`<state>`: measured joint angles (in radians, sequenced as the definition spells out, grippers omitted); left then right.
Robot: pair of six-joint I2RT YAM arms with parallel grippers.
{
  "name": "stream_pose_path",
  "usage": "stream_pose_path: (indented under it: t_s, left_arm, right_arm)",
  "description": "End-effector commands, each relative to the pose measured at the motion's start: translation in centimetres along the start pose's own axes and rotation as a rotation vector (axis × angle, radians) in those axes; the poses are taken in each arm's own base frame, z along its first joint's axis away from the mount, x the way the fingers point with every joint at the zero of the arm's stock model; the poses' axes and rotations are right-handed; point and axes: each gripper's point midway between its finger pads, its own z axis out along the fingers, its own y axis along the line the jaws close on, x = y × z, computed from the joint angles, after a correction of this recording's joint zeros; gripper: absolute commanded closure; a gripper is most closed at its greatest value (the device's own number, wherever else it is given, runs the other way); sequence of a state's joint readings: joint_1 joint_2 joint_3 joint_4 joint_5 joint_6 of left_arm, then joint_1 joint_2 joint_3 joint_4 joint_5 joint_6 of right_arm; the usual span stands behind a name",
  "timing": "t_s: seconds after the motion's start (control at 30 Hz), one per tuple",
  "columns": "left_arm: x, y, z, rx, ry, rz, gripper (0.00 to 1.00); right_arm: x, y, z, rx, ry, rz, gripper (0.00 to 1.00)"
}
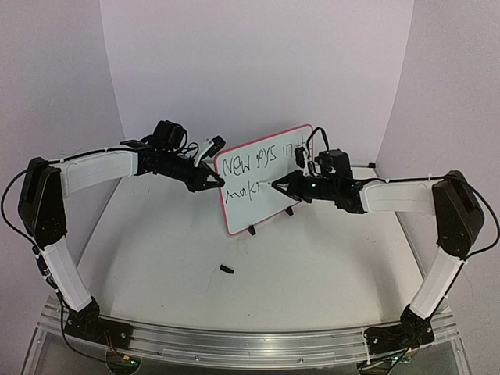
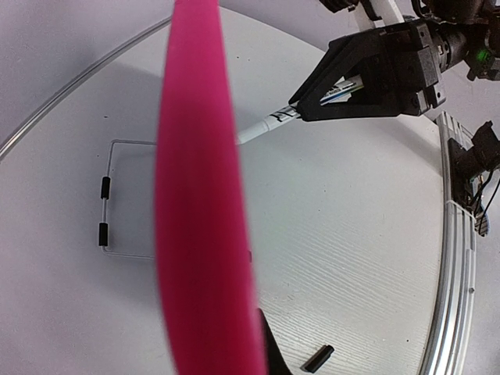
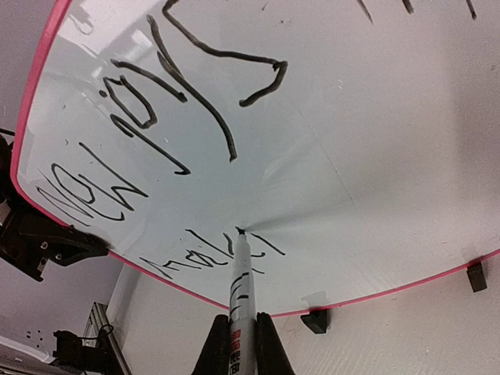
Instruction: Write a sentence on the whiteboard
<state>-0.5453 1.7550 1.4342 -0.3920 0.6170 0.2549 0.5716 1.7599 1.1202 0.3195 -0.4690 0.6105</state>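
Right wrist view: my right fingers [image 3: 264, 345] pinch the marker [image 3: 241, 293], tip on the board [image 3: 375, 156]; left fingers [image 1: 205, 182] clamp its edge. Sentence [image 1: 256, 162] partway; second row looks unfinished.

You face a pale, curved backdrop wall [image 1: 258, 62], evenly lit. White wood-grain bench [image 1: 156, 258] below; your near edge carries an aluminium rail [image 1: 234, 337].

Top: high behind, looking down.
Left wrist: close, whiteboard [image 2: 199, 195] edge-on.
Right wrist: close, facing it.
Shared: whiteboard.
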Motion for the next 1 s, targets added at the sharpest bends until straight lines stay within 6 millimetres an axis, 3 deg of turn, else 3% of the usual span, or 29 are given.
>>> stream_pose_path:
  t_s: [0.0,0.33,0.97]
  left_arm:
    - [3.7,-2.9,1.4,0.111,0.134,-0.072,1.00]
    - [3.8,-2.8,1.5,0.111,0.137,-0.074,1.00]
    - [3.7,-2.9,1.4,0.110,0.137,-0.073,1.00]
  right_arm:
    - [-2.1,1.1,0.0,-0.026,-0.052,-0.033,1.00]
    - [-1.6,0.9,-2.5,0.009,-0.075,-0.041,1.00]
    - [-1.6,-0.8,-0.6,0.024,-0.049,-0.025,1.00]
